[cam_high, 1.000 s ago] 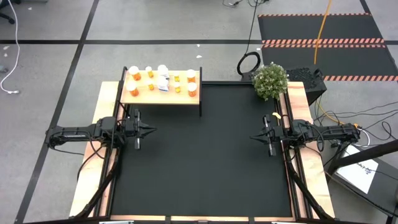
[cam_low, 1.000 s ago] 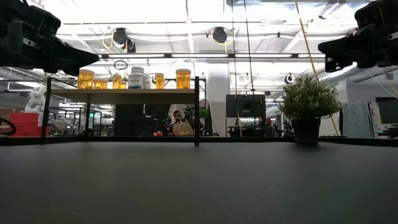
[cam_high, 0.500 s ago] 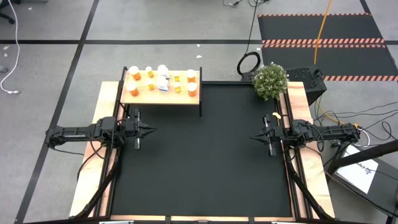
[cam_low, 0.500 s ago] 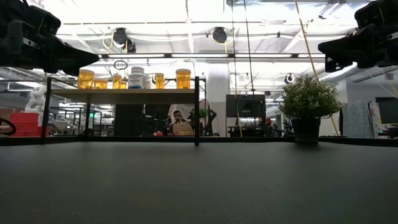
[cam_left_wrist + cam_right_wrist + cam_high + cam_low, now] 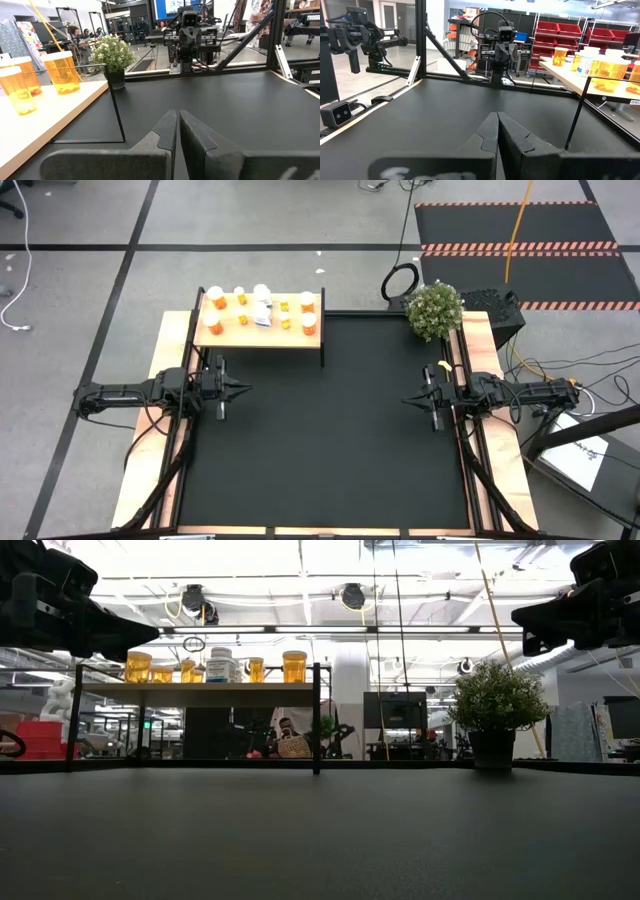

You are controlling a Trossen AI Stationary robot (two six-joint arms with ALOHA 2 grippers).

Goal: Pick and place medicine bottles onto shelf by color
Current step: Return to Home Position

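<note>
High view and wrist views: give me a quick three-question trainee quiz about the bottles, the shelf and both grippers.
1. True or false: all the small orange and white medicine bottles in view stand on the flat light-wood shelf with black legs.
2. Which is nearer the green potted plant? A: the left gripper. B: the right gripper.
3. Fill in: both grippers' fingers are ____.
Key: 1 true; 2 B; 3 shut.
</note>
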